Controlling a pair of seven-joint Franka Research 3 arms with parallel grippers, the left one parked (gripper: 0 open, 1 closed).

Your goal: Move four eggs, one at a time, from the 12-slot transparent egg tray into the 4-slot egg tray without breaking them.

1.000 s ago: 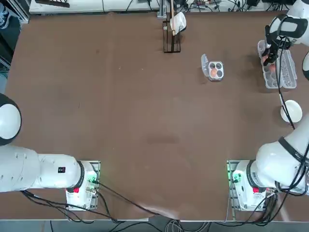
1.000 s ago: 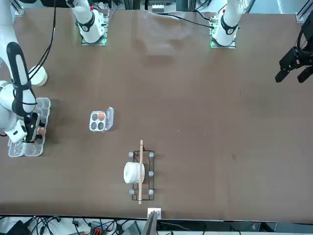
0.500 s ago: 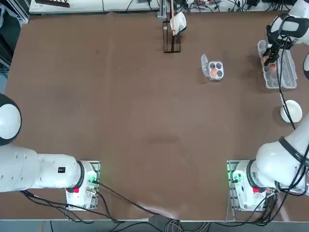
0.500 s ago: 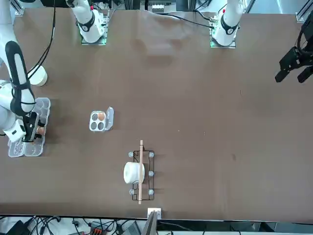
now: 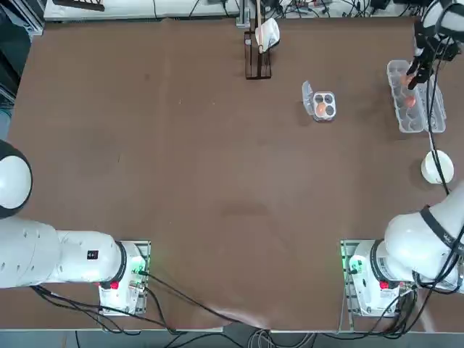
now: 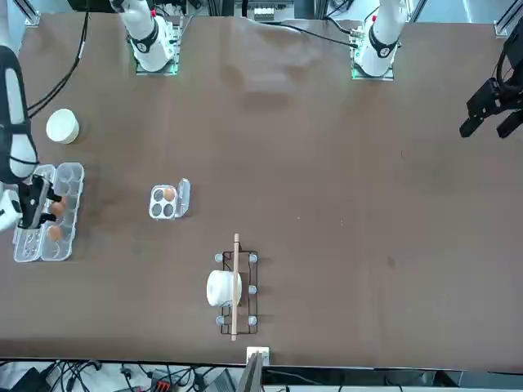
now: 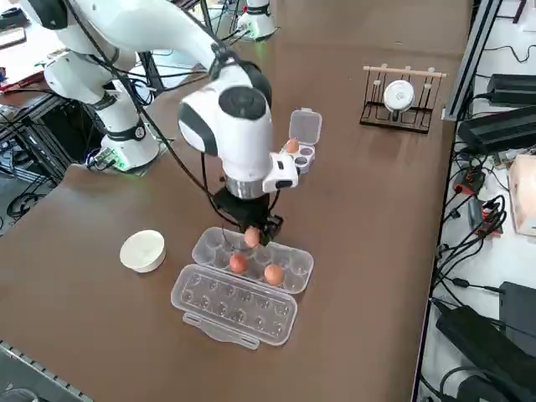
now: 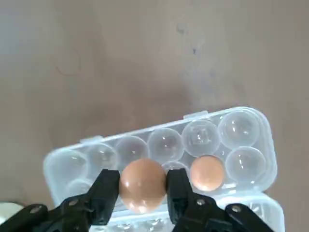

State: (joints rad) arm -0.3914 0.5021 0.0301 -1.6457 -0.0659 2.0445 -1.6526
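My right gripper (image 7: pixel 252 231) hangs just above the 12-slot transparent egg tray (image 7: pixel 295 263) and is shut on a brown egg (image 8: pixel 142 182), one finger on each side of it. Two more eggs (image 7: pixel 239 263) (image 7: pixel 273 274) rest in the tray's cups, and its clear lid (image 7: pixel 234 306) lies open flat beside it. The 4-slot egg tray (image 5: pixel 330 101) stands further in from the table's right edge with its flap open, and one egg (image 5: pixel 320 109) sits in it. Seen from above, the gripper (image 5: pixel 415 75) is over the long tray's far half.
A white round bowl (image 5: pixel 438 167) stands near the long tray, on the side toward the arm's base. A dark wire rack with a wooden rod and a white roll (image 5: pixel 259 42) stands at the far edge, left of the small tray.
The gripper has risen from the long tray with the egg between its fingers, and has shifted toward the table's far edge. The other eggs and both trays have not moved.
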